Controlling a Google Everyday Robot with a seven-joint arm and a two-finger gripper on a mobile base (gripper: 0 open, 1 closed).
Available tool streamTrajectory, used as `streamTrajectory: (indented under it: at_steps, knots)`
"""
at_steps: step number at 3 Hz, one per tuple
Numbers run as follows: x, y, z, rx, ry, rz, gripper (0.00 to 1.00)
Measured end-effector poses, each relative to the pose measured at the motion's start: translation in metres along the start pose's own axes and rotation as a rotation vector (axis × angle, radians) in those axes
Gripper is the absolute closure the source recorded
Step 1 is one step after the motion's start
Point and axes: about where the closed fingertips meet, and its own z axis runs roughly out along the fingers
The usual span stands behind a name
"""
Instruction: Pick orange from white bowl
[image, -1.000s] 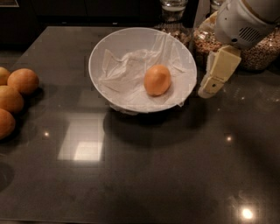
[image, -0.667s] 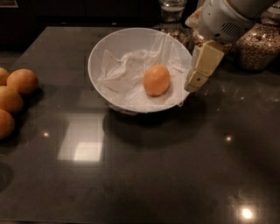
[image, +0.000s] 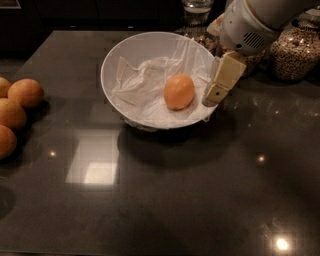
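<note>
The orange (image: 179, 91) is a smooth, light-orange, slightly egg-shaped fruit. It lies right of centre inside the white bowl (image: 127, 50), on a crumpled white paper lining (image: 142, 87). The bowl stands on the dark table toward the back. My gripper (image: 214, 96) hangs over the bowl's right rim, just right of the orange and apart from it. Its cream-coloured tip points down and to the left. The white arm housing (image: 250, 27) is above it at the upper right.
Several rounder, darker-orange fruits (image: 15, 112) lie at the table's left edge. Glass jars of grains (image: 295, 50) stand at the back right behind the arm, and another jar (image: 197, 10) stands behind the bowl. The dark glossy tabletop (image: 175, 200) stretches toward the front.
My gripper has moved left from outside the bowl's right side to over its right rim, closer to the orange. The orange and bowl have not moved.
</note>
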Motion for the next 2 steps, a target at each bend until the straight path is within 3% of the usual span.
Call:
streamTrajectory:
  at_steps: [2]
  knots:
    - [-0.011,-0.012,0.048,-0.006,-0.013,0.041,0.0]
